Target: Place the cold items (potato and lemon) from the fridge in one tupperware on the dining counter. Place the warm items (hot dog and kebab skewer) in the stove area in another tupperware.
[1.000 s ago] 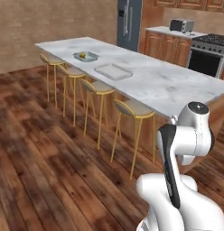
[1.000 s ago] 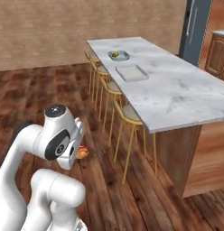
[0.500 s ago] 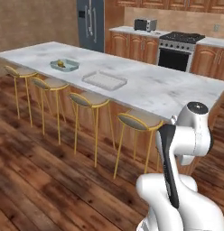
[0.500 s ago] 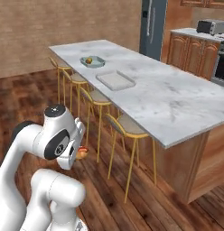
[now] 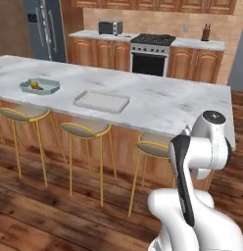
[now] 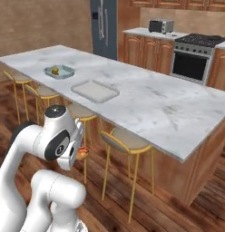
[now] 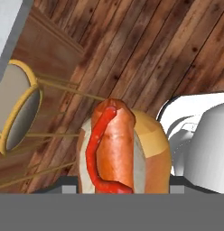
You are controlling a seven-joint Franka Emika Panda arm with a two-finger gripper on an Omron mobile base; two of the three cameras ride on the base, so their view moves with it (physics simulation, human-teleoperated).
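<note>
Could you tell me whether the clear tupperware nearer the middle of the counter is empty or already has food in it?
Empty. The clear tupperware shows only its bare pale bottom in both base views, while the hot dog sits in the gripper.

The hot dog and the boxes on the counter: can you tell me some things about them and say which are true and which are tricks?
1. The gripper is holding a hot dog. True.
2. The hot dog has a red line of sauce on top. True.
3. The hot dog is already lying in the clear tupperware. False: that tupperware has nothing in it, and the hot dog is with the robot above the wooden floor.
4. The teal tupperware has something yellow inside. True.
5. Both tupperware boxes sit on the stove. False: they are on the long marble counter; the stove is behind it by the wall.
6. The bar stools stand on top of the counter. False: they stand on the floor beside it.
</note>
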